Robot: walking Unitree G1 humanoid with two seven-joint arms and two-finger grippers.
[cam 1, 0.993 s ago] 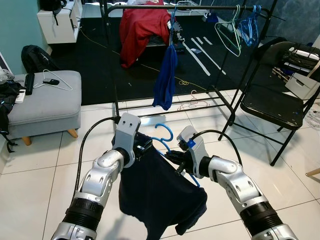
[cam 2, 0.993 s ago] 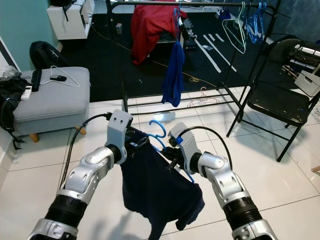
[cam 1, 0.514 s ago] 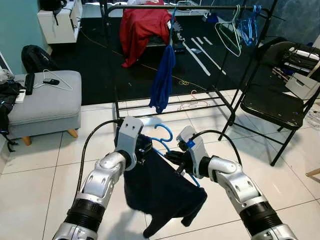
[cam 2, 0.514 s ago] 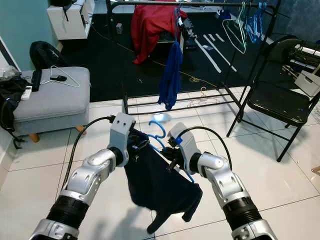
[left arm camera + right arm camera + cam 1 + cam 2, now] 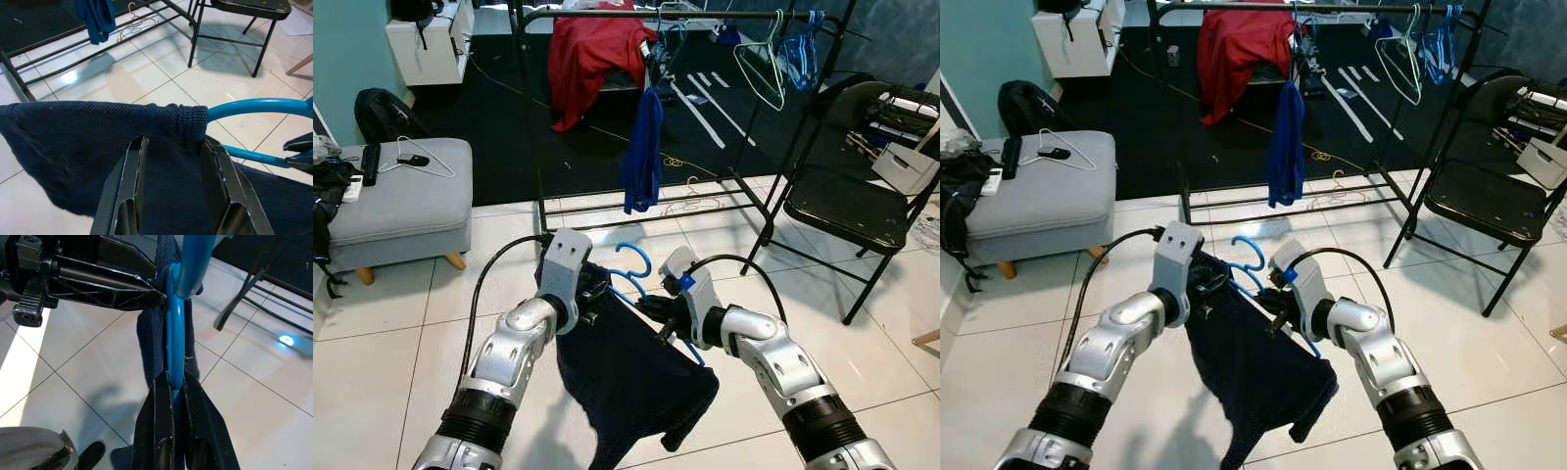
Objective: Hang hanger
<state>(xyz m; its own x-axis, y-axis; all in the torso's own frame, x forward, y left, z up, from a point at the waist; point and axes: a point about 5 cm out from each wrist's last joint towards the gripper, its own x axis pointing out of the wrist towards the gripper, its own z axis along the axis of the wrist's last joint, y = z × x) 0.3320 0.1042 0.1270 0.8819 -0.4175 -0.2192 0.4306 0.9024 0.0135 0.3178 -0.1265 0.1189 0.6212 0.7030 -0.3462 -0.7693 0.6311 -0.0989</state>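
A blue plastic hanger carries a dark navy garment that droops toward the tiled floor between my two arms. My left gripper is open at the garment's collar edge, just beside the hanger's neck. My right gripper is shut on the hanger's blue bar, a little right of the hook. Only my right gripper holds it low, well in front of the black clothes rack, whose top bar runs across the far side.
On the rack hang a blue cloth, a red garment and green and blue hangers. A black folding chair stands right. A grey ottoman sits left. A loose hanger lies under the rack.
The navy garment's lower part has swung and bunched differently. The blue cloth on the rack sways. Both grippers stay in nearly the same place.
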